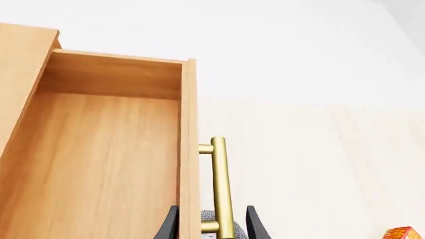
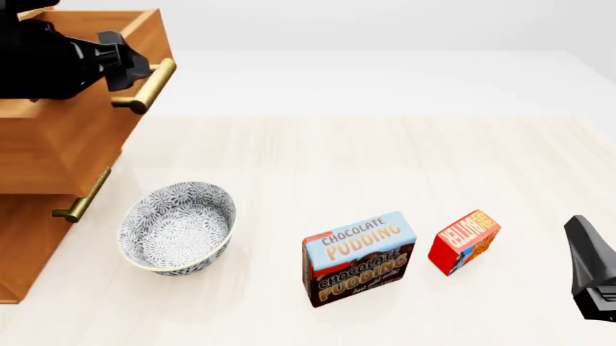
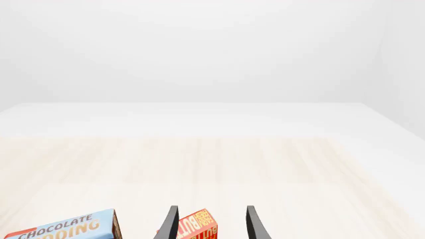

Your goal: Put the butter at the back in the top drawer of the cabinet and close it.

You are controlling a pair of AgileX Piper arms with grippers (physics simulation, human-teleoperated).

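Brass handle (image 1: 220, 189) sits between the left gripper's (image 1: 211, 226) parted jaws, drawer (image 1: 99, 149) pulled open for loading; butter (image 3: 197, 225) waits outside the right gripper's (image 3: 211, 224) open, empty jaws

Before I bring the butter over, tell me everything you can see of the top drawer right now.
The top drawer is light brown wood, pulled out of the cabinet and open. In the left wrist view its inside shows bare wood; the front part is in frame. One brass bar handle sits on two posts on its front panel. The left gripper has a finger on either side of the handle; whether they press it is unclear. The patterned bowl stands on the table beside the cabinet.
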